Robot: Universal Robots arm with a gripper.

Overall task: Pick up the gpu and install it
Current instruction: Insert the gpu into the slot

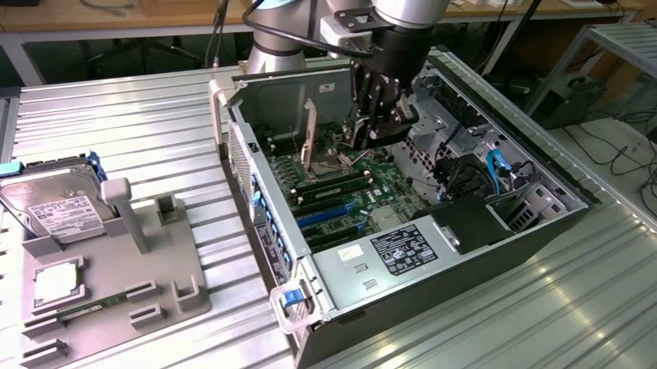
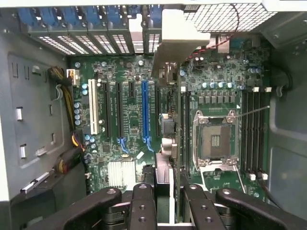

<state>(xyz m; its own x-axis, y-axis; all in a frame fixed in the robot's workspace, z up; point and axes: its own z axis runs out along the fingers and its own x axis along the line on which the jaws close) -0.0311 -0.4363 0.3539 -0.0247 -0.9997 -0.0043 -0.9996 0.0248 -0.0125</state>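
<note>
**GPU held inside PC case**

The gpu [image 2: 167, 134] is gripped edge-on by the gripper [image 2: 169, 191], fingers [image 2: 143, 201] closed on it, above the mobo [image 2: 211, 81] inside the open PC case [image 1: 493, 292]. A hard drive [image 1: 51, 206] is kept in the grey tray [image 1: 154, 284], ext. view's left.

The exterior camera stands off the table [image 1: 534, 307], high up, and looks down at a slant on the open case [image 1: 269, 254]. It is far enough back to take in the holder [image 1: 154, 269] at the exterior view's left and the arm [image 1: 401, 31] reaching in from the far side. The wrist camera sits just behind the gripper [image 2: 165, 189], above the open case. It faces the motherboard [image 2: 129, 120] nearly square-on and close, past the edge-on gpu [image 2: 175, 52]. Both views share the motherboard, its blue slot [image 2: 145, 110] and the socket [image 2: 216, 141].
</note>
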